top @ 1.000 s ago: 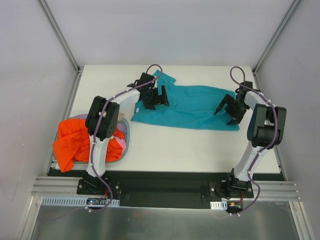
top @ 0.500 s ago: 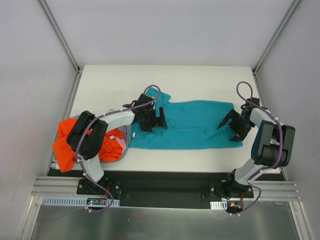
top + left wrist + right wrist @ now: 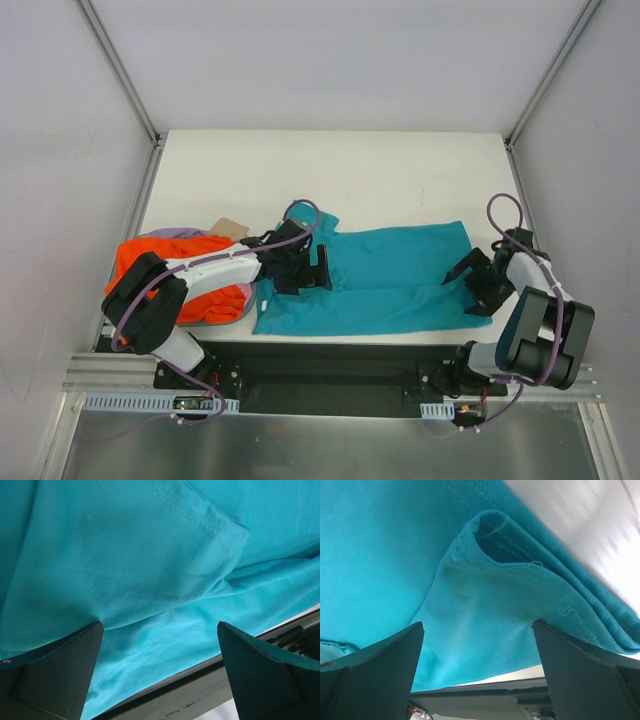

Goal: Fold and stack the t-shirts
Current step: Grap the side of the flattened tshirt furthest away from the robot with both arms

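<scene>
The teal t-shirt (image 3: 390, 280) lies as a long band, its long axis running straight from the left gripper (image 3: 304, 274) to the right gripper (image 3: 472, 288) — one end under each — both with fingers spread apart.

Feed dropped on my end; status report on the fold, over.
Left gripper open, right gripper open, both down on teal t-shirt. It lies along near edge of table. Orange t-shirt heaped beside.

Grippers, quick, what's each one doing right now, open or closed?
Left gripper: open wide over the teal shirt.
Right gripper: open wide over the same shirt.
</scene>
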